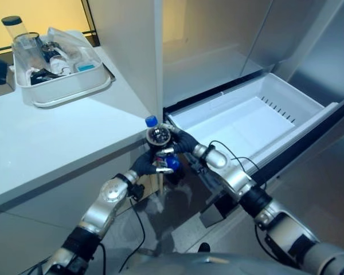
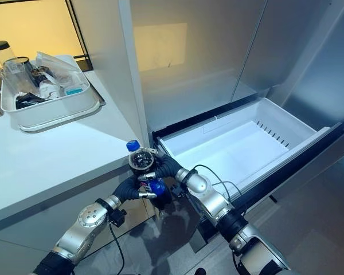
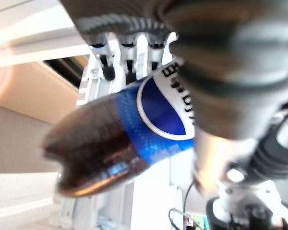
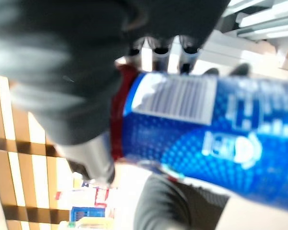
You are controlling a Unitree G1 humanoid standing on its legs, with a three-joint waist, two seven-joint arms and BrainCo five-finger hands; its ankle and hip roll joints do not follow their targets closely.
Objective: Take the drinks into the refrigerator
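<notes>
A cola bottle [image 1: 160, 137] with a blue cap [image 1: 151, 121] and a blue label [image 2: 157, 186] is held upright in the air just off the counter's corner, beside the near left corner of the open fridge drawer [image 1: 247, 121]. My left hand [image 1: 144, 165] grips its lower part from the left, with fingers [image 3: 107, 67] curled over the dark body [image 3: 93, 148]. My right hand [image 1: 181, 141] grips it from the right, higher up, and its fingers [image 4: 158, 50] wrap the label [image 4: 221, 139].
The white drawer is pulled out and bare inside. Above it are the closed fridge doors [image 1: 206, 63]. A grey counter [image 1: 46, 143] lies to the left, and a white tub [image 1: 69, 87] of kitchen items stands at its back.
</notes>
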